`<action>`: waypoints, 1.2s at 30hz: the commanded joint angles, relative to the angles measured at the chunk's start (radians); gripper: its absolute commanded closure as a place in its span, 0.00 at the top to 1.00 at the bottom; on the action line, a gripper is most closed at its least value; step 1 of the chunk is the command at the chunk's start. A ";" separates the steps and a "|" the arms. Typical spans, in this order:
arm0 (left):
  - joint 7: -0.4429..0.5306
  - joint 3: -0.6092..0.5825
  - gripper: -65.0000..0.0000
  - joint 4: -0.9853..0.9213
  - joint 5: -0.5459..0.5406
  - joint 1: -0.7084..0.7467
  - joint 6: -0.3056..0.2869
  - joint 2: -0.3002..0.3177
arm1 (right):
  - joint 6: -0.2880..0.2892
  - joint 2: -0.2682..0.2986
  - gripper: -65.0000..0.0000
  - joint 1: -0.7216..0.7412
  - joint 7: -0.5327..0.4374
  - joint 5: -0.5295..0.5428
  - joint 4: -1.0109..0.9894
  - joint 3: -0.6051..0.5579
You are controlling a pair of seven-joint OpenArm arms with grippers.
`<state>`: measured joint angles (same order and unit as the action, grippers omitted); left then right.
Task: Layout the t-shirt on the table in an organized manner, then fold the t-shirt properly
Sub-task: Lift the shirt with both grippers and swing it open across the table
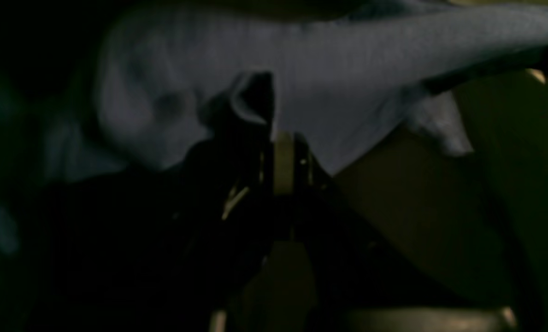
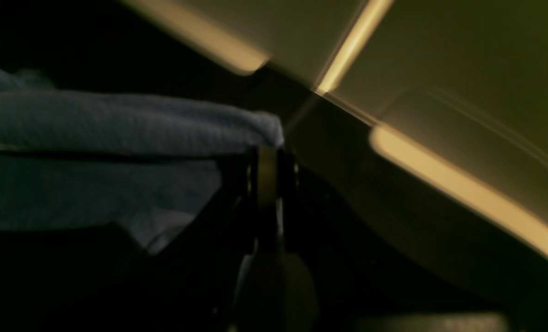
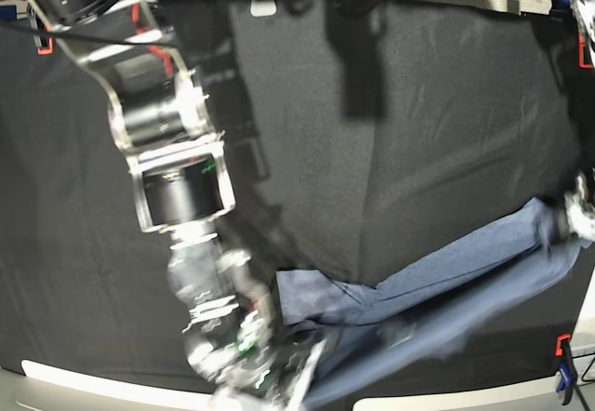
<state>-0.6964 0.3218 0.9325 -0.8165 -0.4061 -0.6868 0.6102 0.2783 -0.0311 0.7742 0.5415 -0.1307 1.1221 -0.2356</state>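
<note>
Between both arms, t-shirt (image 3: 437, 271) stretched, each gripper (image 2: 267, 152) clamping a corner

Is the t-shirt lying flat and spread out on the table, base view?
No, the t-shirt is pulled into a long bunched band stretched between the right tool and the left tool over the table.

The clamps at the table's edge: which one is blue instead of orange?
The blue clamp at the lower right of the base view, beside the t-shirt's end. The orange clamp at the upper left differs in colour.
</note>
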 commanded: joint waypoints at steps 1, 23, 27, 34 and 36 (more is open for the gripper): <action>0.023 0.005 0.00 0.040 -0.009 -0.060 -0.011 0.026 | -0.002 -0.010 0.00 0.055 -0.012 0.007 0.071 0.000; -0.268 0.179 0.00 0.206 -0.207 -0.008 -0.003 0.216 | 0.003 0.063 0.00 -0.243 0.238 0.002 0.605 0.000; -0.261 0.218 0.00 0.206 -0.262 0.173 -0.011 0.211 | 0.003 0.113 0.00 -0.414 0.299 0.003 0.745 0.009; -0.277 0.349 0.00 0.206 -0.285 0.439 -0.011 0.129 | 0.050 0.142 0.00 -0.723 0.341 0.003 0.943 0.144; -0.282 0.381 0.00 0.206 -0.285 0.502 -0.011 0.103 | 0.073 0.142 0.00 -0.797 0.376 0.006 0.992 0.204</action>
<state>-0.9958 0.6914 1.1217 -1.0733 0.1108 -0.6899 0.6785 0.3511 0.1081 -0.0395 0.9390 -0.1249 2.0949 -0.0311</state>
